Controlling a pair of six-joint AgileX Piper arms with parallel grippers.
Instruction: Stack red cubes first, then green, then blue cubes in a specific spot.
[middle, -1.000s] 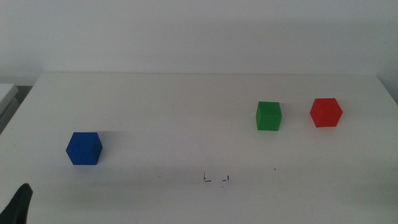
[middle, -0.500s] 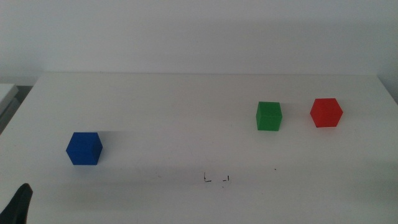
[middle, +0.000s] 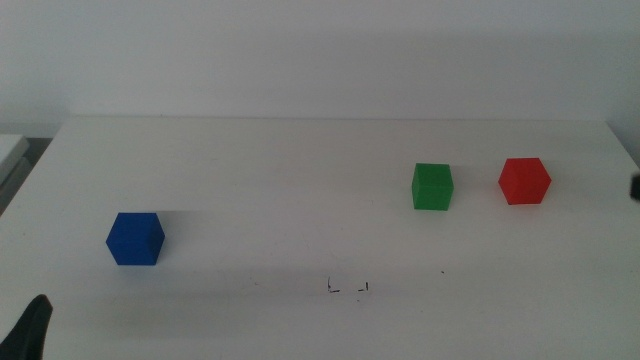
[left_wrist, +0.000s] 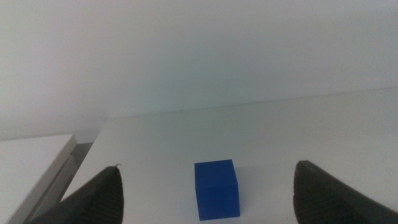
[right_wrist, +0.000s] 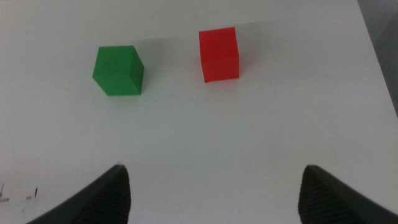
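Red cube (right_wrist: 219, 54): loose on table (middle: 300, 180), ahead of right gripper (right_wrist: 211, 193), fingers spread, empty, apparently lining up first pick.
Green cube (right_wrist: 118, 70): beside red.
Blue cube (left_wrist: 216, 189): ahead of left gripper (left_wrist: 205, 199), fingers spread, ungrasped.
Marked spot (middle: 348, 288): bare.

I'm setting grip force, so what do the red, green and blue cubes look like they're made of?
The red cube, green cube and blue cube all look solid and matte: even colour, no shine, crisp edges. Painted wood, foam or plastic; the pictures cannot settle which.
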